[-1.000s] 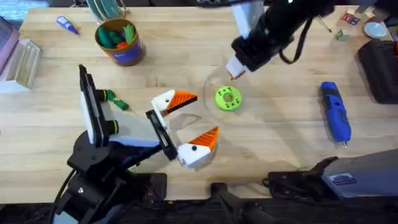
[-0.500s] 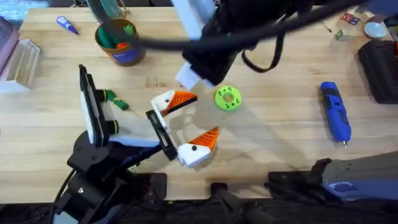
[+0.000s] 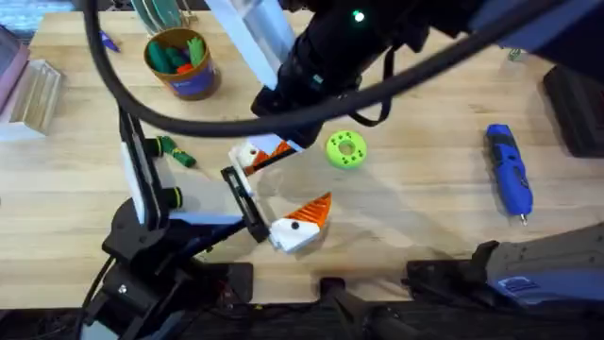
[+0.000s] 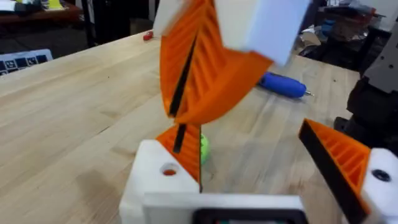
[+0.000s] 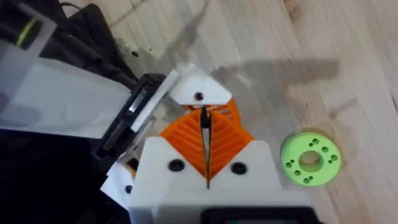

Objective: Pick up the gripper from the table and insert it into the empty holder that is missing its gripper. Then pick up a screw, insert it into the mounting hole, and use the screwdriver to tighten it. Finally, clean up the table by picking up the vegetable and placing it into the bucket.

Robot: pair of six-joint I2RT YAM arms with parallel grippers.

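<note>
Item: right claw (image 5: 205, 163), pads clenched together, above the left claw's (image 3: 283, 194) holder (image 5: 198, 94).
Left claw released; screwdriver (image 3: 509, 170) blue, fat, at 3 o'clock on the counter (image 3: 425, 189).

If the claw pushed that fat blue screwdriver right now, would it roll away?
Probably a bit. The screwdriver lies flat on the table and looks round-bodied, so a sideways nudge might roll it. It looks stiff and chunky, likely heavy for its size. Its smooth shell may be slippery.

The orange wedge (image 5: 200, 138) sits on the white holder (image 5: 198, 92), whose small dark mounting hole (image 5: 199, 96) faces up. The blue screwdriver (image 3: 508, 170) lies flat on the counter. The dark-green vegetable (image 3: 176, 151) lies near the orange bucket (image 3: 181, 62) with its blue band.
</note>
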